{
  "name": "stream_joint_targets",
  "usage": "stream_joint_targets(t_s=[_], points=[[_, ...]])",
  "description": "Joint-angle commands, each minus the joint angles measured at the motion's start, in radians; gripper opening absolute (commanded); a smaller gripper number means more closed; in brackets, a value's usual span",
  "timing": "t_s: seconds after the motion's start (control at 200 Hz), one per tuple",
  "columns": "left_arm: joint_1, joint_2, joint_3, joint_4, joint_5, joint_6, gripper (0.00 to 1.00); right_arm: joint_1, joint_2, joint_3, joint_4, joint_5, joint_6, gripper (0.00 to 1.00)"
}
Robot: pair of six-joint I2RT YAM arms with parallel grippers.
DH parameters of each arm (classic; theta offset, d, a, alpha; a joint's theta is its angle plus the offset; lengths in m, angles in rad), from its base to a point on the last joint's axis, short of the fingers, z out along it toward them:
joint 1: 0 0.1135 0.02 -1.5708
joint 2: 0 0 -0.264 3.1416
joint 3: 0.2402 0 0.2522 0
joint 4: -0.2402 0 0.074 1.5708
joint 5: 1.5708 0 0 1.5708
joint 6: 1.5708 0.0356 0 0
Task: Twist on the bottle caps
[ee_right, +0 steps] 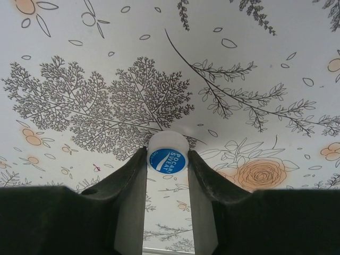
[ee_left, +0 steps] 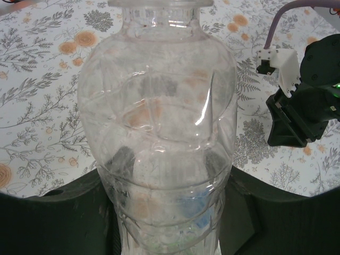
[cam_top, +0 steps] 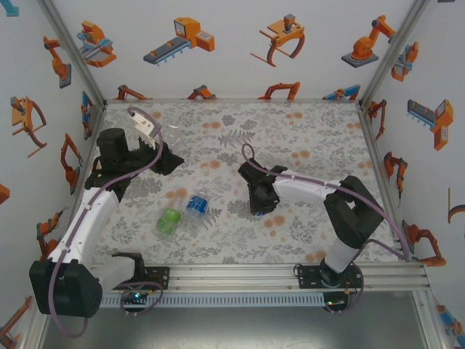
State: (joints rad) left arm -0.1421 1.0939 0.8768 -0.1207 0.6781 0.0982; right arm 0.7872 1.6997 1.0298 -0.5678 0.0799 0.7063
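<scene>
White cap [ee_right: 167,155] between fingertips of clenched right tool [ee_right: 167,160]; clear bottle [ee_left: 157,122] inside clenched left tool [ee_left: 164,215]

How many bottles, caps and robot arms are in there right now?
Bottles: 3, a clear bottle in the left pincer, a green-label bottle and a blue-label bottle on the table.
Caps: 1, a cap in the right pincer.
Robot arms: 2, the left arm and the right arm.
Total: 6.

"POCARI SWEAT" in white on the blue top of the bottle cap [ee_right: 167,159]
</scene>
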Motion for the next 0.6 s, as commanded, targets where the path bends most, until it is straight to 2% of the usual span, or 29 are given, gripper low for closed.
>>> stream_joint_targets(t_s=[0.0,0.185,0.36,0.426,0.596], points=[[0.0,0.006,0.016,0.015,0.029,0.003,0.09,0.005,-0.026,0.01,0.009,0.017,-0.012,0.21],[-0.066,0.034,0.061,-0.089,0.041,0.109,0.06,-0.01,-0.096,0.021,0.024,-0.029,-0.091,0.13],[-0.176,0.112,0.178,-0.31,0.045,0.259,0.01,-0.06,-0.215,0.022,0.073,-0.124,-0.163,0.07],[-0.198,0.136,0.214,-0.363,0.056,0.288,0.0,-0.084,-0.267,0.018,0.106,-0.193,-0.227,0.02],[-0.251,0.136,0.238,-0.441,0.122,0.416,0.0,-0.148,-0.414,0.005,0.181,-0.32,-0.353,0.0]])
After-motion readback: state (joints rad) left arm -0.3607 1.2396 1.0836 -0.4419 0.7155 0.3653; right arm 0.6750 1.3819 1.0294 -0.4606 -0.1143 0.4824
